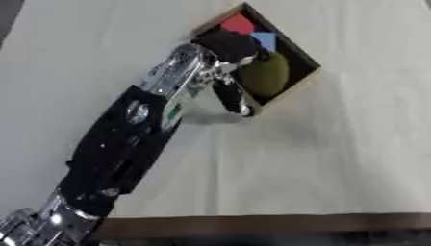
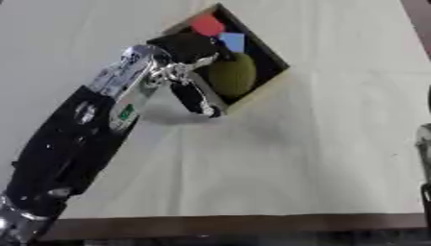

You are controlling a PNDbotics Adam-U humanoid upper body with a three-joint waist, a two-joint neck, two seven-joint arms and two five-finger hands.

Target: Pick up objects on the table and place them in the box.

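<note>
An oblong box point(image 1: 292, 92) with a tan rim and dark inside lies askew at the far middle of the table. In it are a red piece point(image 1: 237, 24), a blue piece point(image 1: 265, 40) and a round olive-green object point(image 1: 265, 76). My left arm reaches up from the lower left, and my left hand point(image 1: 225, 46) hovers over the box's left half, open. One straight finger point(image 1: 231, 97) hangs down outside the box's near-left rim, and another points at the green object. Only a sliver of my right hand point(image 2: 425, 144) shows, at the right edge of the right eye view.
A white cloth point(image 1: 336, 158) covers the table. Its dark brown front edge point(image 1: 278, 225) runs along the bottom of the view. My left forearm point(image 1: 126, 144) crosses the left part of the cloth.
</note>
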